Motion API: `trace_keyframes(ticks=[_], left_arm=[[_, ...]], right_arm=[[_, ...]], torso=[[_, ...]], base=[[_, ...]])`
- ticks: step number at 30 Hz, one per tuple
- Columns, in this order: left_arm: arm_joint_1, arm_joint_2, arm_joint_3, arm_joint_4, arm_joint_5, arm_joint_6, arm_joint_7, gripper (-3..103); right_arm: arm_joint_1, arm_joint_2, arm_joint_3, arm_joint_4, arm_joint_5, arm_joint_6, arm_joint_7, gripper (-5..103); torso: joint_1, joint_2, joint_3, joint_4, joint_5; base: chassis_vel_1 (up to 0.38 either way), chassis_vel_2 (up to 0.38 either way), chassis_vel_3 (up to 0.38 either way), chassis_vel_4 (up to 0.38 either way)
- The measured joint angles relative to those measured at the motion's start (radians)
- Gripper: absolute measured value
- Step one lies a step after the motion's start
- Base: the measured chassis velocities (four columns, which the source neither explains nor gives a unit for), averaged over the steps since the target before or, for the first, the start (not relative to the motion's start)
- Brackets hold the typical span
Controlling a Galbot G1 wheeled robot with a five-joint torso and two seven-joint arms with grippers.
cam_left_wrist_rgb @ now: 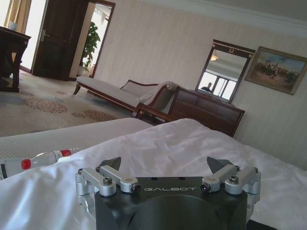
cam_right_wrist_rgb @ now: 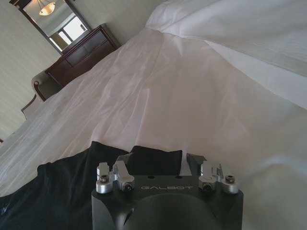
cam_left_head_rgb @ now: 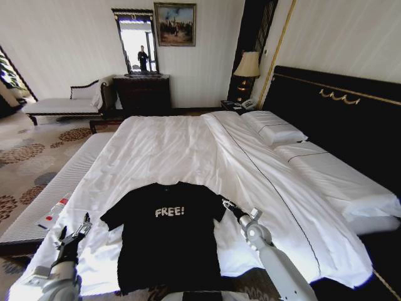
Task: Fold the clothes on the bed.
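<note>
The clothes are one black T-shirt (cam_left_head_rgb: 169, 248) with white "FREE!" lettering, spread flat and face up at the near end of the bed (cam_left_head_rgb: 163, 147). My left gripper (cam_left_head_rgb: 78, 231) hovers over the white sheet just left of the shirt's left sleeve. In the left wrist view it (cam_left_wrist_rgb: 164, 165) stands open with nothing between its fingers. My right gripper (cam_left_head_rgb: 227, 204) is at the tip of the right sleeve. In the right wrist view it (cam_right_wrist_rgb: 159, 160) is open, and the sleeve's edge of the T-shirt (cam_right_wrist_rgb: 67, 191) lies just in front of its fingertips.
A pale bench (cam_left_head_rgb: 44, 200) runs along the bed's left side with a bottle (cam_left_wrist_rgb: 29, 163) on it. White pillows (cam_left_head_rgb: 276, 130) lie by the black headboard (cam_left_head_rgb: 338, 110) at the right. A dark dresser (cam_left_head_rgb: 143, 94) and a chaise (cam_left_head_rgb: 62, 103) stand at the far wall.
</note>
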Motion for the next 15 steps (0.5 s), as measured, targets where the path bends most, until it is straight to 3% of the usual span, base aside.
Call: trace_keyframes(ticks=[2,4,8,10,14,15], left_arm=[[0.004,-0.002,0.004,0.003,0.007,-0.004,0.001,100],[0.004,-0.003,0.005,0.005,0.009,-0.006,0.001,100],[0.007,-0.003,0.008,0.013,0.014,-0.014,0.002,100],[0.008,-0.003,0.008,0.013,0.014,-0.015,0.003,100],[0.011,-0.001,0.008,0.013,0.014,-0.019,0.003,100],[0.011,-0.001,0.008,0.013,0.014,-0.019,0.003,100]], right_arm=[[-0.002,0.002,0.0,0.0,-0.005,0.001,0.0,56],[-0.002,0.002,0.0,0.0,-0.006,0.001,0.0,56],[-0.007,0.0,0.003,0.012,-0.009,0.002,0.003,34],[-0.007,0.0,0.004,0.013,-0.009,0.002,0.004,34],[-0.008,-0.004,0.006,0.02,-0.013,0.002,0.007,14],[-0.008,-0.004,0.006,0.02,-0.013,0.002,0.007,14]], torso=[[0.0,0.0,0.0,-0.0001,0.0],[0.0,0.0,0.0,0.0,0.0001],[0.0,0.0,0.0,0.0,0.0],[0.0,0.0,0.0,0.0,0.0],[0.0,0.0,0.0,0.0,0.0],[0.0,0.0,0.0,0.0,0.0]], base=[[0.0,0.0,0.0,0.0],[0.0,0.0,0.0,0.0],[0.0,0.0,0.0,0.0],[0.0,0.0,0.0,0.0],[0.0,0.0,0.0,0.0],[0.0,0.0,0.0,0.0]])
